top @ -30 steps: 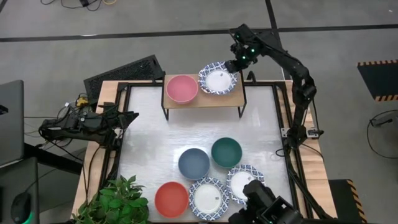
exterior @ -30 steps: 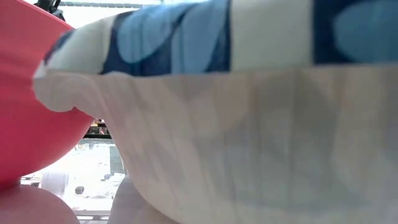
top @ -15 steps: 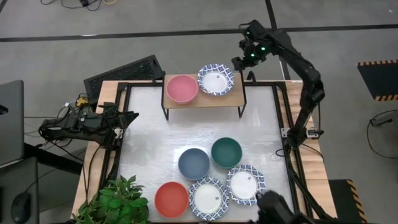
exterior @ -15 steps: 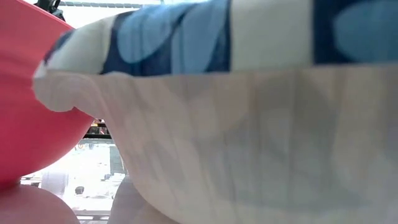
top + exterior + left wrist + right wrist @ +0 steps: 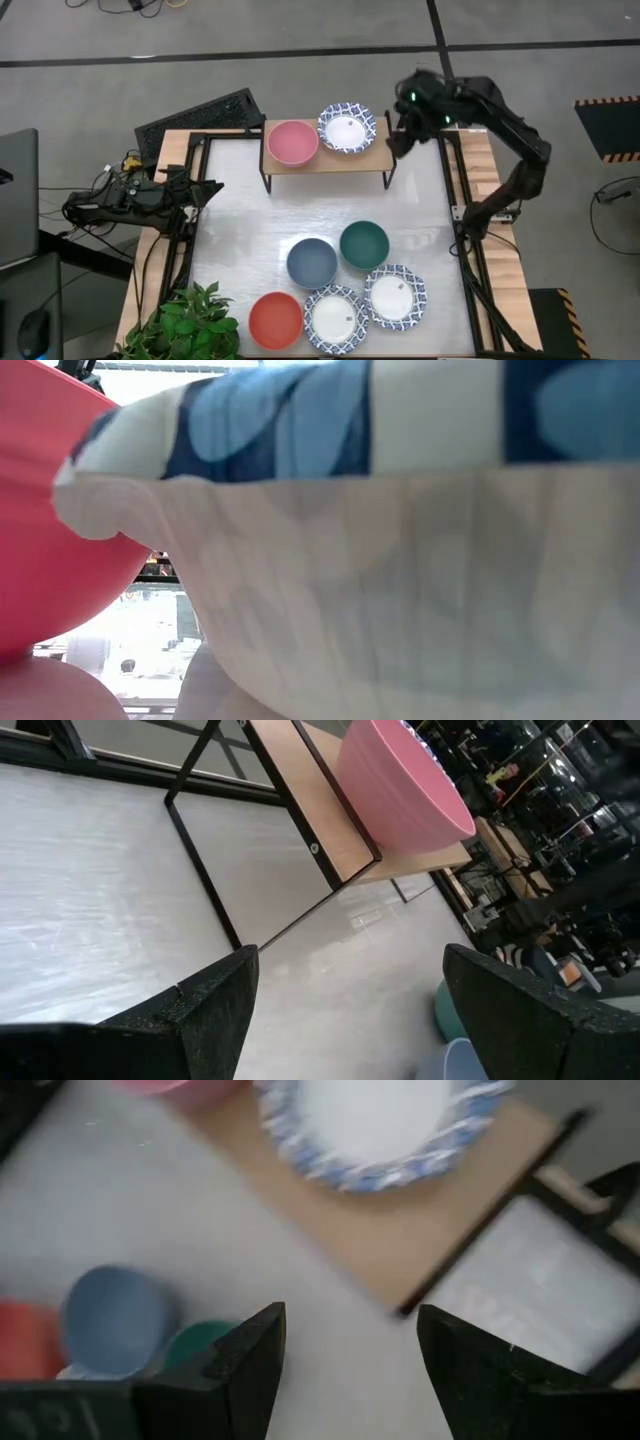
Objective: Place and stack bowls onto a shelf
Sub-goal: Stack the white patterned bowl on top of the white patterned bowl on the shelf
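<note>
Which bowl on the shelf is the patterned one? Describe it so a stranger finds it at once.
Find the shelf, the low wooden riser at the table's far edge. Two bowls sit on it side by side. Take the one nearer the right arm's claw: the blue-patterned bowl, white inside, unlike the plain pink bowl.

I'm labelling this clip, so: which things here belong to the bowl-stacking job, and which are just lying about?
Job:
shelf
pink bowl and patterned bowl, both on the shelf
blue bowl, green bowl, red bowl, two more patterned bowls, all on the table

Lying about:
potted plant
dark keyboard
</note>
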`<action>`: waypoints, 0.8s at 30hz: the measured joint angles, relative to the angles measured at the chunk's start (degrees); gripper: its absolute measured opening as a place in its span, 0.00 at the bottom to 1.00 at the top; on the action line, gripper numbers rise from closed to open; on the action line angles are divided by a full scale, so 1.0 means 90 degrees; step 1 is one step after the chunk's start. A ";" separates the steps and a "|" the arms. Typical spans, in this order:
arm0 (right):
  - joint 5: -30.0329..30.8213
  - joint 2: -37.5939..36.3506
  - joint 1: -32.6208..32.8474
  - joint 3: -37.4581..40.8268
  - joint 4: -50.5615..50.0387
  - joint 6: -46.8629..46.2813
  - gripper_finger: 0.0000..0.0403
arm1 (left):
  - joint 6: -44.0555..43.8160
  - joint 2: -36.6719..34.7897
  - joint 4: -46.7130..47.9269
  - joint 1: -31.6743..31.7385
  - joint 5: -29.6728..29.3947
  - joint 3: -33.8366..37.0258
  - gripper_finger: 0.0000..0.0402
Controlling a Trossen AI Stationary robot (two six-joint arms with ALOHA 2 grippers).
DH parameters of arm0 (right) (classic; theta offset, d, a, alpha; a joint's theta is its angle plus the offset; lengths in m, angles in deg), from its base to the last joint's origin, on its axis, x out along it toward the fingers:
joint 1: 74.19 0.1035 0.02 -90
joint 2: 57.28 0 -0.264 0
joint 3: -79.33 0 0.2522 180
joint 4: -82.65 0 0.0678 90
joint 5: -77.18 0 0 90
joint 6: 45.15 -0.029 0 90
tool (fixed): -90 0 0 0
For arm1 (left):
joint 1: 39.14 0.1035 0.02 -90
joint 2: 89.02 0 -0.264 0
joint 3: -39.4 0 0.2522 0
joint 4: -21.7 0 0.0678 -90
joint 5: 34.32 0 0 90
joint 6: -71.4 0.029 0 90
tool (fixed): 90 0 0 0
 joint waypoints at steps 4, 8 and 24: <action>0.0428 -0.0248 0.1246 0.0005 -0.0004 -0.1019 0.63 | -0.0002 0.0000 0.0000 0.0000 0.0001 0.0000 0.75; 0.1155 -0.0348 0.2519 0.0007 0.0001 -0.2332 0.63 | -0.0005 0.0000 0.0000 0.0000 0.0000 0.0000 0.75; 0.0788 -0.0598 0.5740 0.3641 0.0028 -0.7609 0.63 | -0.0003 0.0002 0.0002 0.0000 0.0000 0.0000 0.75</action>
